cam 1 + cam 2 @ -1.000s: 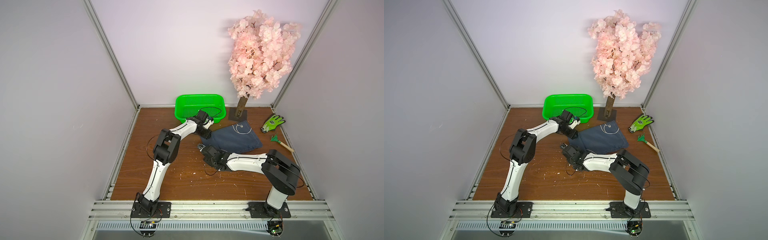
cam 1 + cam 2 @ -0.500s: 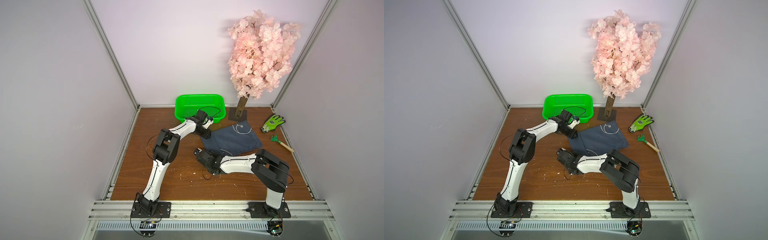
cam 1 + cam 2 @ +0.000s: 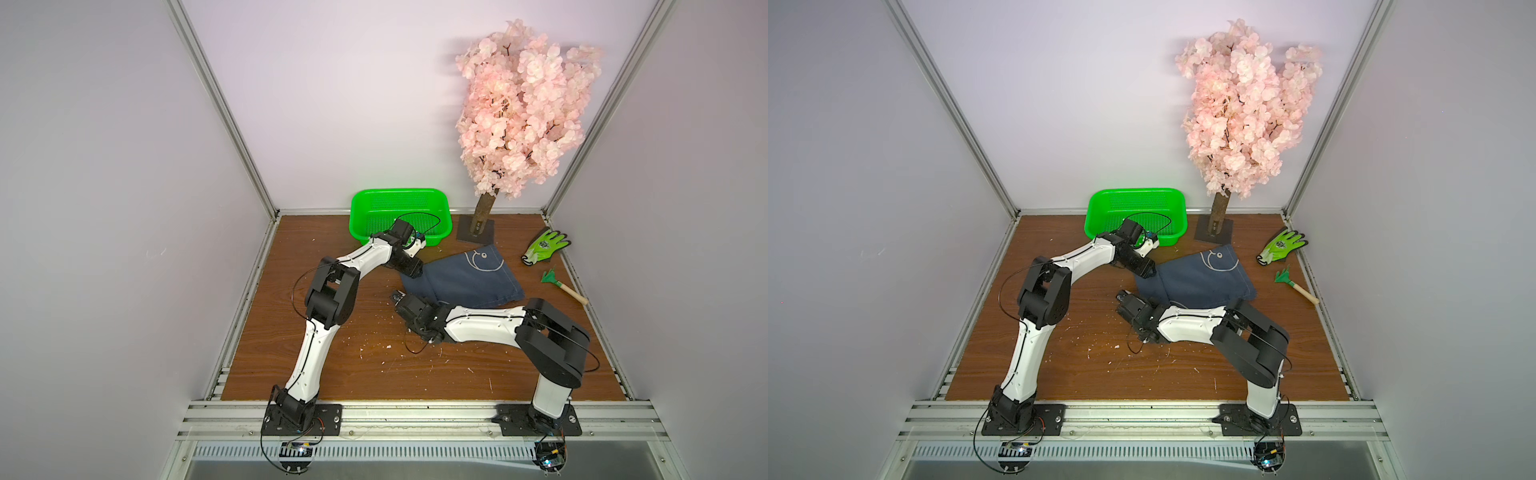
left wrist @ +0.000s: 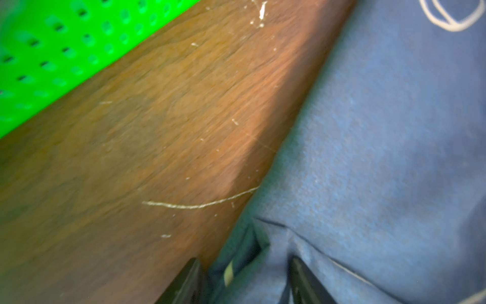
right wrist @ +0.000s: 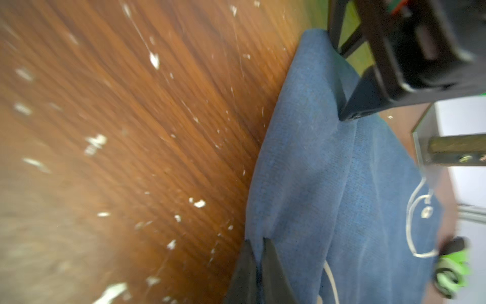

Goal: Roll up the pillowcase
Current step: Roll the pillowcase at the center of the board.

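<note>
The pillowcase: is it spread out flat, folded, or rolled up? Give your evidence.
Folded over, not rolled: the pillowcase lies flat, one side doubled onto the rest.

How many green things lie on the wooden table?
3. A green basket at the back, a green glove at the right edge, and a small rake with a green head just nearer than the glove. The pillowcase may hide more.

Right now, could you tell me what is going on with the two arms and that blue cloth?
Both arms are working on the pillowcase, which lies mostly flat on the wooden table and is not rolled up. The right gripper is shut on a pinch of the cloth's edge nearest the robot. The left gripper has its jaws apart around a bunched fold at the far edge; whether it is gripping is unclear.
</note>
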Available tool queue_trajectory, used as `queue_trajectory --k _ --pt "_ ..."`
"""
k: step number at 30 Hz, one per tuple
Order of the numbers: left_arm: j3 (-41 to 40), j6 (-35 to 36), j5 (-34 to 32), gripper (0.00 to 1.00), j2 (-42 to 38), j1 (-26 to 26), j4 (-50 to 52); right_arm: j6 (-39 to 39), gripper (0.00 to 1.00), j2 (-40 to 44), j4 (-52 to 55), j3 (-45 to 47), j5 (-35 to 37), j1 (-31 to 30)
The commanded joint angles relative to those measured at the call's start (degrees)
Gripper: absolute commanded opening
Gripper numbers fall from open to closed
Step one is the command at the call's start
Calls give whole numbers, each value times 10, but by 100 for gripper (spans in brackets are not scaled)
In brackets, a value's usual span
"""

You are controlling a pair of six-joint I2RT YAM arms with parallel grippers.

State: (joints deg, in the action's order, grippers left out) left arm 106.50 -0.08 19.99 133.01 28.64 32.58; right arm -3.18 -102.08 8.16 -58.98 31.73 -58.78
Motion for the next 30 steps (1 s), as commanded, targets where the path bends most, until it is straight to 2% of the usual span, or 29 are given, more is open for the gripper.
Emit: queue_trajectory --k 1,10,16,24,30 --pt "20 4 -25 61 -30 -12 34 81 2 58 -24 16 -108 11" --pt "48 22 -55 66 -95 -28 32 221 1 170 -191 152 -294 86" --pt "47 28 -61 67 -115 -32 32 292 2 199 -312 239 -414 160" --pt "29 32 -56 67 -127 -32 31 382 3 216 -448 326 -520 242" --pt "-6 26 -43 67 -146 -32 31 445 7 199 -546 380 -575 304"
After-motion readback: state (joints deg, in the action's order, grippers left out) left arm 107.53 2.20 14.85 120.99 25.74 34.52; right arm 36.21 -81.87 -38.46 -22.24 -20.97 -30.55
